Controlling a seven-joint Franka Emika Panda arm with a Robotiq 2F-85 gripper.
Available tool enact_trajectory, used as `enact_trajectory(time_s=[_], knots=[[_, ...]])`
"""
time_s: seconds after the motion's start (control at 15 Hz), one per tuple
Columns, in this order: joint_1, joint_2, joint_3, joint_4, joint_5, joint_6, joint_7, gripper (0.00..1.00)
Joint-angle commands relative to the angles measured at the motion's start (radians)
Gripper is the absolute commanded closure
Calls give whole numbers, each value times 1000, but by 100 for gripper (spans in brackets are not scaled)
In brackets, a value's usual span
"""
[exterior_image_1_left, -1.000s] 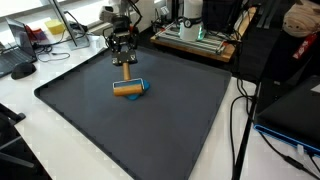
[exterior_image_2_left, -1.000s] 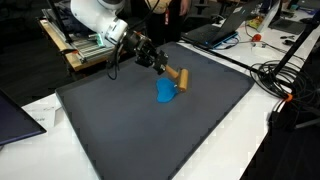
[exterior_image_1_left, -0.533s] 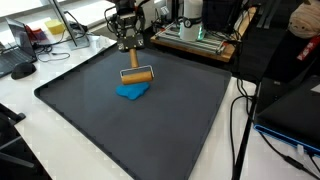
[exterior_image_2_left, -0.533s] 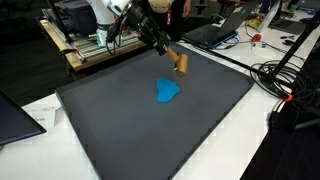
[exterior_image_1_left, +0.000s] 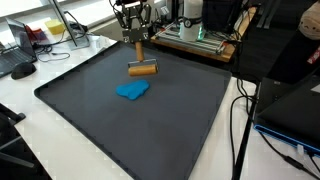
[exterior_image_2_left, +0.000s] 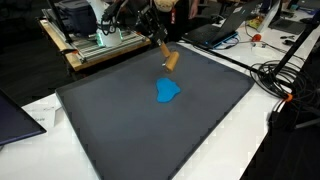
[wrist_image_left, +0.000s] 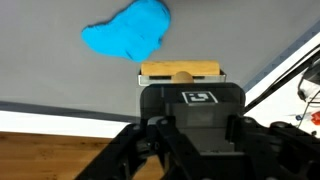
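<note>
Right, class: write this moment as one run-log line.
gripper: shut on wooden roller | wooden roller: held above dark mat | blue dough: flat on dark mat, apart from wooden roller

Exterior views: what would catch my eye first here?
A bright blue lump, pressed flat, lies near the middle of the big dark mat. Beyond it, toward the mat's far edge, the robot's hand grips a wooden roller by its handle, apart from the lump.
</note>
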Motion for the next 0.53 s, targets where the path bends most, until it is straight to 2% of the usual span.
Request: enact_trajectory(time_s=[0.0, 0.2, 0.4, 0.47], knots=[[-231, -97, 166, -25, -198, -122, 272, 77], [-418, -196, 312, 0, -323, -282, 493, 77], [-408, -289, 326, 81, -395, -472, 685, 77], [-403, -320, 335, 107, -404, -523, 712, 77]])
